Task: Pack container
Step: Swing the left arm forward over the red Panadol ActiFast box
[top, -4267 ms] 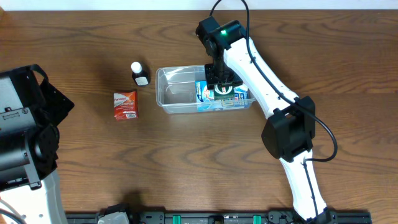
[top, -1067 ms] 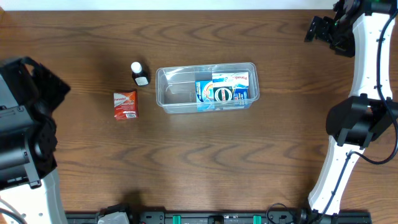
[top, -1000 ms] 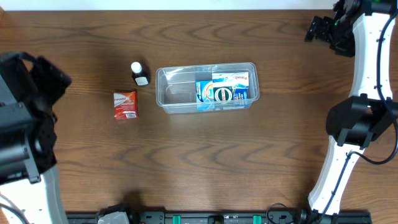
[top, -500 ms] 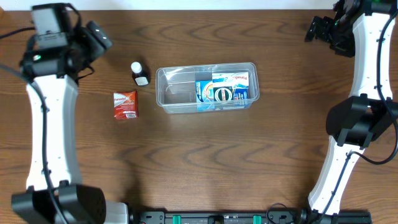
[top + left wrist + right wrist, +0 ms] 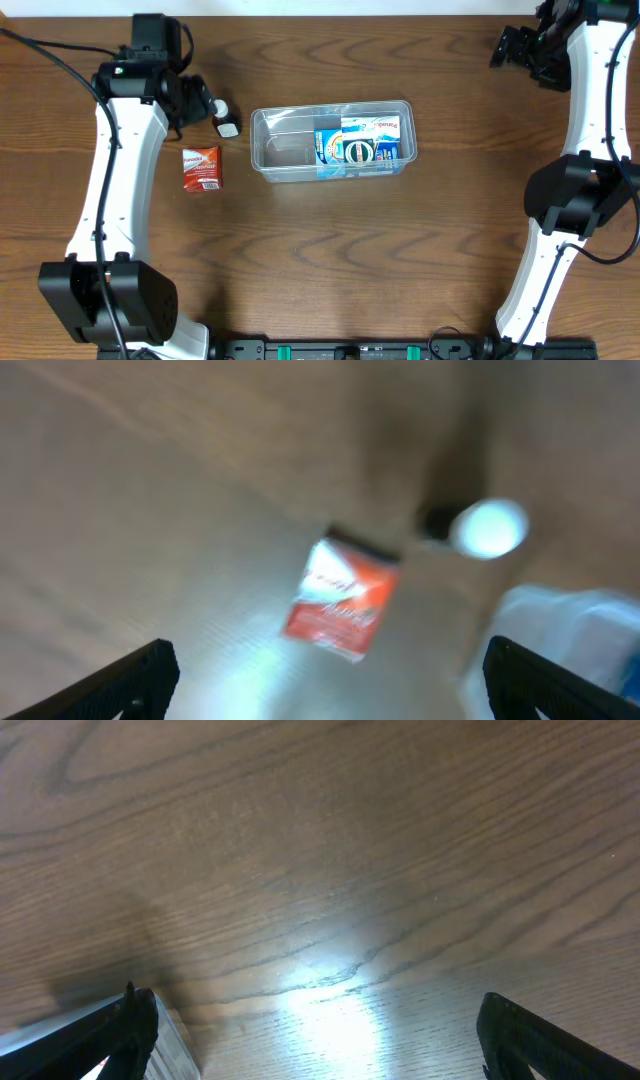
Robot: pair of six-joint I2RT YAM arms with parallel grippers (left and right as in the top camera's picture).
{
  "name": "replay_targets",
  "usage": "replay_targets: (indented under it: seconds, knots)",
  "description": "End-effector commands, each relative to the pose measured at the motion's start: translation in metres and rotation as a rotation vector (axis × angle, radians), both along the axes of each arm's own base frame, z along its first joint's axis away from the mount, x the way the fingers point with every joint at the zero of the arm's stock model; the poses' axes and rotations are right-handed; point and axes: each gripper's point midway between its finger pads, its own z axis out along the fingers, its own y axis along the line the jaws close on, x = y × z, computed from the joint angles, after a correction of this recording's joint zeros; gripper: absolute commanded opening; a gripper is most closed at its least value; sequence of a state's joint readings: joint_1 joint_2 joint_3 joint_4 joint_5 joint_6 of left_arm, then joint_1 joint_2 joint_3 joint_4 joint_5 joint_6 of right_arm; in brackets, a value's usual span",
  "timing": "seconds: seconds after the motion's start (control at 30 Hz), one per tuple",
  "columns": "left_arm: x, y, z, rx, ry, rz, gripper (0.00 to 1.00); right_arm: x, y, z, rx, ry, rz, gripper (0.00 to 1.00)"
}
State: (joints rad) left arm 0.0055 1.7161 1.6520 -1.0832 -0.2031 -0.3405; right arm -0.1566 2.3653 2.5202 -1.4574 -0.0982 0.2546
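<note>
The container (image 5: pixel 282 152) is part filled. Left end effector (image 5: pixel 335 685), spread wide near the bottle (image 5: pixel 226 124), may topple it if it drops off-centre; right end effector (image 5: pixel 320 1045) gapes empty.

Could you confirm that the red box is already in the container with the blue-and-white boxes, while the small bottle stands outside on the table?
Not quite: the overhead view shows the red box lying on the table, left of the container. The blue-and-white boxes are inside, and the small bottle stands outside.
</note>
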Motion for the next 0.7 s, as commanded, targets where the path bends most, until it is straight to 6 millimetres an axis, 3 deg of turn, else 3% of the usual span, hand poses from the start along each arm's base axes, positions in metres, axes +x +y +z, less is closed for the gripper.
replay_targets:
  seconds: [0.0, 0.17, 0.3, 0.67]
  knots:
    - [-0.008, 0.009, 0.001, 0.045, 0.067, -0.105, 0.98, 0.002, 0.002, 0.008, 0.001, -0.023, 0.013, 0.99]
    - [-0.010, 0.009, -0.007, 0.050, 0.111, -0.200, 0.98, 0.002, 0.002, 0.008, 0.001, -0.023, 0.013, 0.99]
    - [-0.005, -0.006, -0.022, -0.025, 0.127, -0.312, 0.98, 0.002, 0.002, 0.008, 0.001, -0.023, 0.013, 0.99]
    - [-0.002, 0.003, -0.073, -0.131, 0.242, -0.315, 0.98, 0.002, 0.002, 0.008, 0.001, -0.023, 0.013, 0.99]
